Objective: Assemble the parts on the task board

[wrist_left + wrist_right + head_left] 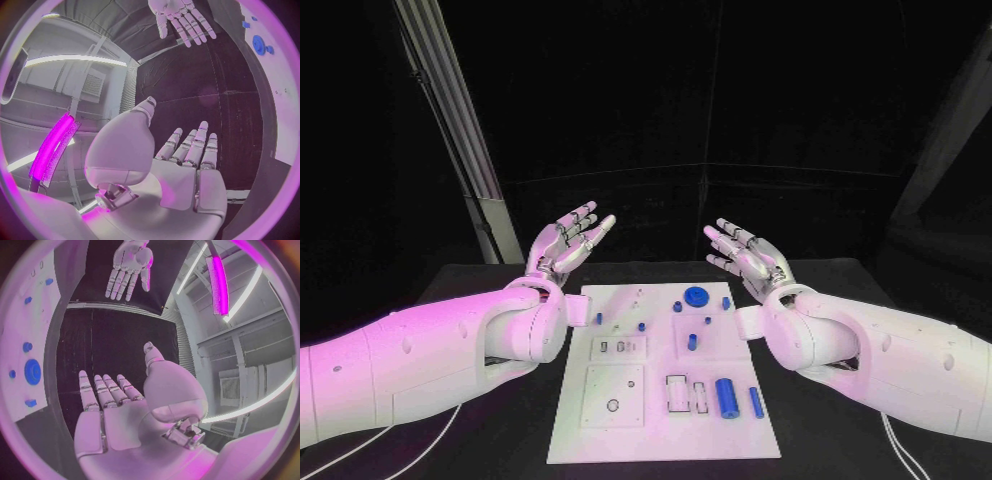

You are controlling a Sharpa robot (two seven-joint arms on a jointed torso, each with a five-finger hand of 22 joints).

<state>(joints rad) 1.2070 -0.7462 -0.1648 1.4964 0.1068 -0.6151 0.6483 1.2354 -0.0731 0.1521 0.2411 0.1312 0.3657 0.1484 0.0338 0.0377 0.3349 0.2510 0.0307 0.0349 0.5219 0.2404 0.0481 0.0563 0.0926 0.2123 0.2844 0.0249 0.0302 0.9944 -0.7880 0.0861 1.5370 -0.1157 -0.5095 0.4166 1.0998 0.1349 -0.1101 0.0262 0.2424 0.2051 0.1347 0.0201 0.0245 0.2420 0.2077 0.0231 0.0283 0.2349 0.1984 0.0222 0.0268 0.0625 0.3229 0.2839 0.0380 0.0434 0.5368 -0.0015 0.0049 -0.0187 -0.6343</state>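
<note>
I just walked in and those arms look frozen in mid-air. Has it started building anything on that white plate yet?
It looks like the very start. Both the left hand and the right hand are raised beyond the task board, open and holding nothing. Blue parts such as the round disc and the large cylinder are on the board; I cannot tell whether any are already fitted. Nothing is in hand, so the assembly seems still ahead.
</note>
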